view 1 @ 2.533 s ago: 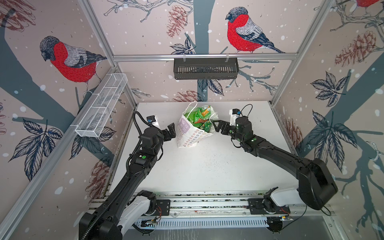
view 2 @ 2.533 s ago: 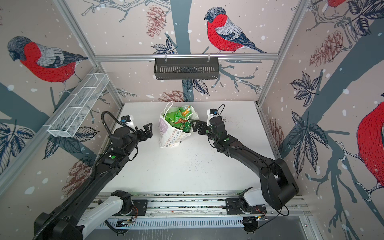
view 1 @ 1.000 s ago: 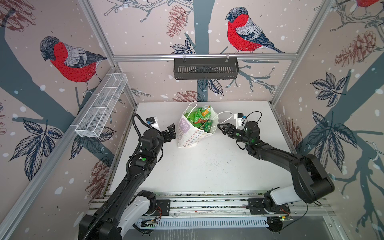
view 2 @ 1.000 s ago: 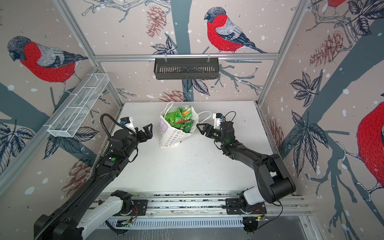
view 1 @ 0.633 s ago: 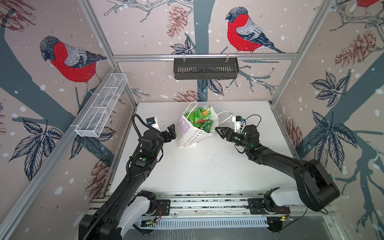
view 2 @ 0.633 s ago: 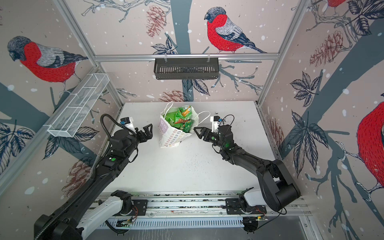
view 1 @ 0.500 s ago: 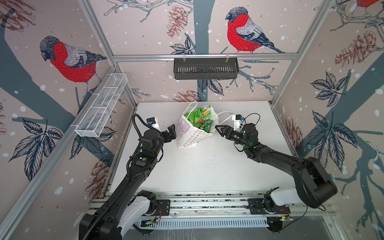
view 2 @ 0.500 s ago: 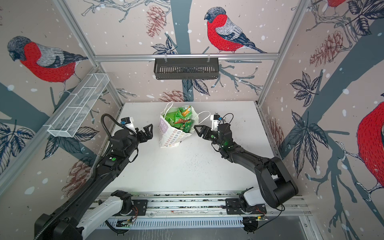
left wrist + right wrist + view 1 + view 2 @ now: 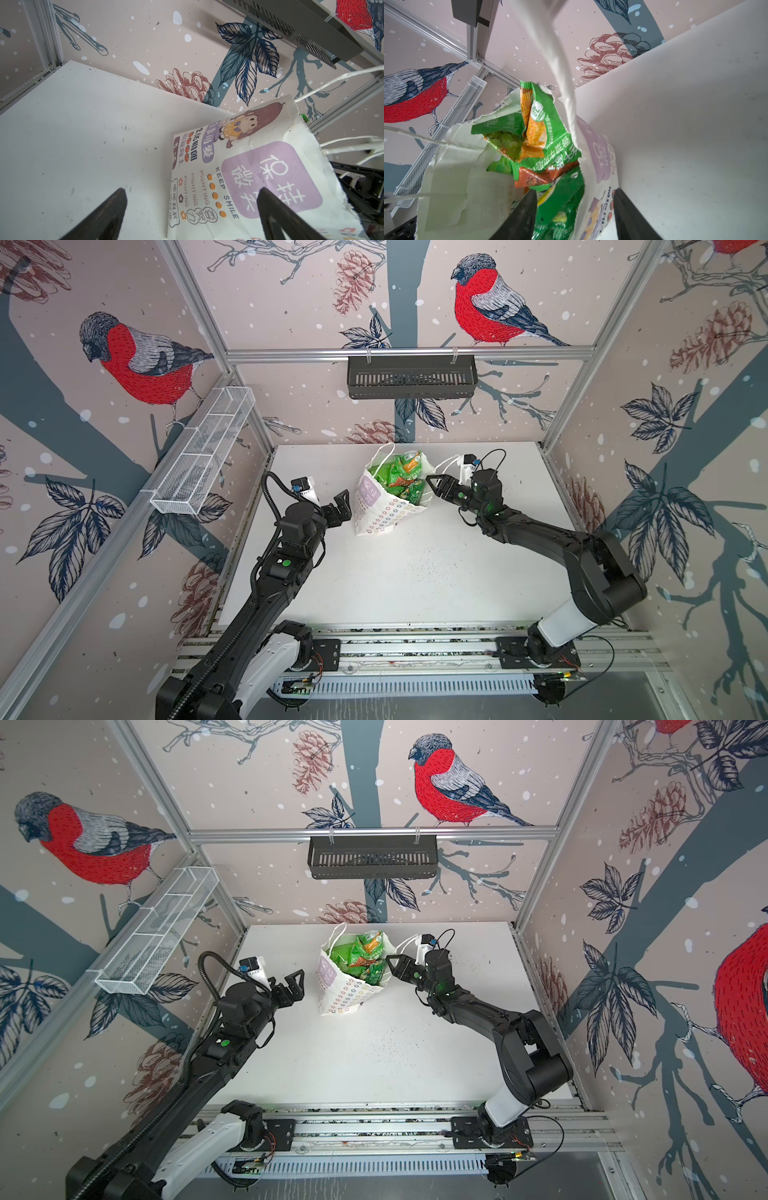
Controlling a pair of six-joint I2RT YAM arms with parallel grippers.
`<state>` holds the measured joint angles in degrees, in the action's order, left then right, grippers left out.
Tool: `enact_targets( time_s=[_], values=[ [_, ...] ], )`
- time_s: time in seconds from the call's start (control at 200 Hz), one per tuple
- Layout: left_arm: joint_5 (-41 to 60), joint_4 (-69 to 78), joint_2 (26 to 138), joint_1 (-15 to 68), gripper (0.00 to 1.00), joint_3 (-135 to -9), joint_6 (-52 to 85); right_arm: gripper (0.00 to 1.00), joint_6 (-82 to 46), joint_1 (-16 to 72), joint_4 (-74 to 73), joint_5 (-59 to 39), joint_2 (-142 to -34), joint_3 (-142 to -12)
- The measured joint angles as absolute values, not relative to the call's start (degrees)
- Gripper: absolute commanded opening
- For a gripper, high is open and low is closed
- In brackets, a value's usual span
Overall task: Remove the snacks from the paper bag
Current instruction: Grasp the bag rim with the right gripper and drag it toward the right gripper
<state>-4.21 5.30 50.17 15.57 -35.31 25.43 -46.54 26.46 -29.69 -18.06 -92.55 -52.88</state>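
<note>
The paper bag (image 9: 378, 506) stood towards the back of the white table (image 9: 395, 572), about midway between the two arms, leaning with its mouth open upward. Its paper was white and creased, with a ragged torn rim. It carried coloured dots low on the side, a purple label patch and a cartoon figure (image 9: 245, 124), and thin white cord handles (image 9: 384, 452).

The snacks (image 9: 399, 479) lay heaped inside the bag. They were crinkly, glossy foil packets, mostly bright green, with orange and rust-brown panels showing (image 9: 542, 145).

The left gripper (image 9: 338, 508) hung just beside the bag's printed face, its arm reaching up from the front rail with the elbow raised. Its jaws stood wide apart with nothing between them, and contact with the paper could not be confirmed.

The right gripper (image 9: 434, 485) pointed in at the bag's mouth from the opposite side, on a low, outstretched forearm. Its jaws were partly parted and straddled the bag's side wall. One finger (image 9: 525, 212) sat inside against a green packet, and the other finger (image 9: 629, 214) sat outside. No firm grip was evident.
</note>
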Motion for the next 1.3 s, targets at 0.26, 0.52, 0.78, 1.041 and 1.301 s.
enact_targets(
  time_s=[0.26, 0.52, 0.78, 1.041, 1.301],
  values=[
    [-4.3, 5.3, 50.1, 15.6, 0.98, -35.3, 25.4, 0.46, -39.1, 28.1, -16.4, -12.8, -98.0, -65.0],
    [-4.3, 5.3, 49.8, 15.6, 0.98, -35.2, 25.4, 0.03, -34.3, 29.3, -9.8, -6.9, -99.3, -68.8],
    [-4.4, 5.3, 48.7, 15.6, 0.98, -35.0, 25.4, 0.01, -32.7, 29.5, -9.1, -5.8, -97.8, -67.9],
    [-4.5, 5.3, 46.0, 15.6, 0.98, -34.0, 25.5, 0.00, -31.3, 29.1, -8.4, -4.1, -95.6, -67.4],
    [-4.2, 4.9, 46.7, 15.6, 0.98, -35.1, 25.5, 0.00, -29.1, 28.6, -6.1, -1.0, -93.1, -68.3]
  ],
)
